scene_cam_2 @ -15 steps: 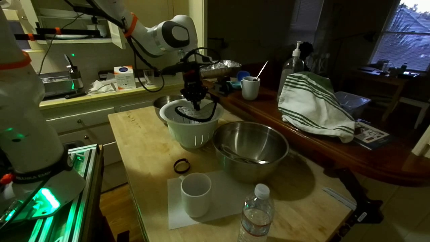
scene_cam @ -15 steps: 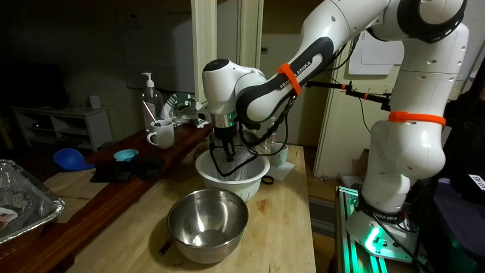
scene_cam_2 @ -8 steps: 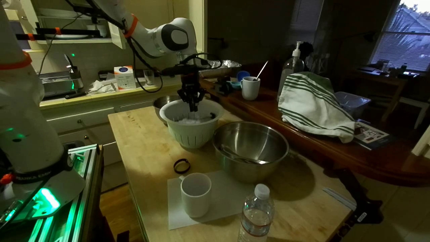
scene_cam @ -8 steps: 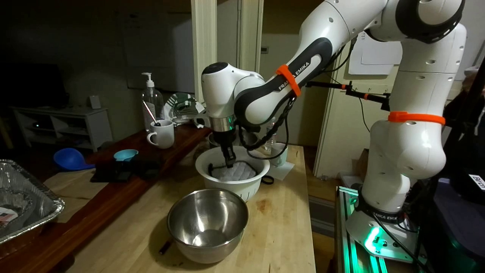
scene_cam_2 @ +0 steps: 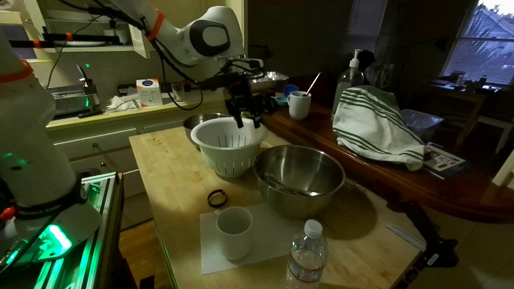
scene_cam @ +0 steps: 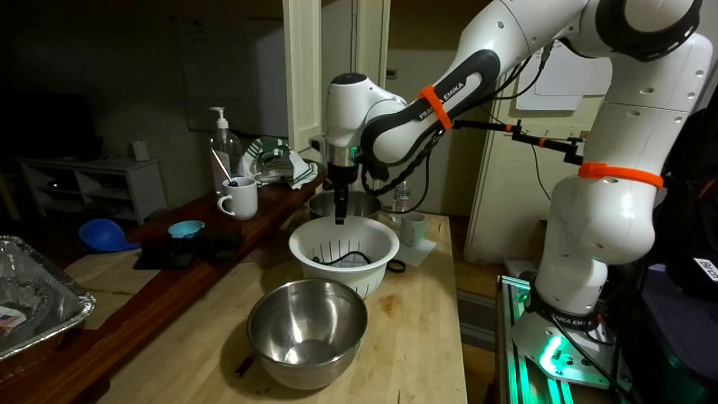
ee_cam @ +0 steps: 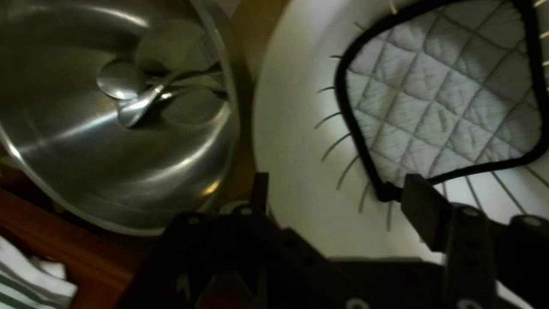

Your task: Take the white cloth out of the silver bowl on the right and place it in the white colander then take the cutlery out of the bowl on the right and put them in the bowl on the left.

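Over the white colander (scene_cam_2: 231, 160), jaws wide: cutlery (ee_cam: 148, 99) next

Jaws spread well apart, nothing between the fingertips (ee_cam: 422, 210). The white cloth (ee_cam: 433, 92) lies low inside the colander, black edging and all. One fingertip overlaps that edging in the wrist view, but both exterior views put me up around the rim, so calling it apart. Cloth step: done, by my read.

Relation that counts: cutlery vs. me. It's in the right bowl (scene_cam_2: 297, 206), just beside the colander on the table (scene_cam: 415, 336), off toward the left edge of the wrist view. So sideways over two rims, then down. Pieces lie crossed in a bunch by the wall nearest the colander, long axes pointing roughly toward it, one on a slant. My fingertips are spaced along much the same line, so closing like this would run lengthwise, not across a handle. Probably want a wrist turn first. Blur and reflections, can't count pieces; at least one spoon head (ee_cam: 118, 79), at the end away from the colander.

The left bowl (scene_cam: 305, 320) = drop-off, on the colander's opposite side, so the carry should pass over the cloth. Watch for: thin handles slipping, me scraping steel.
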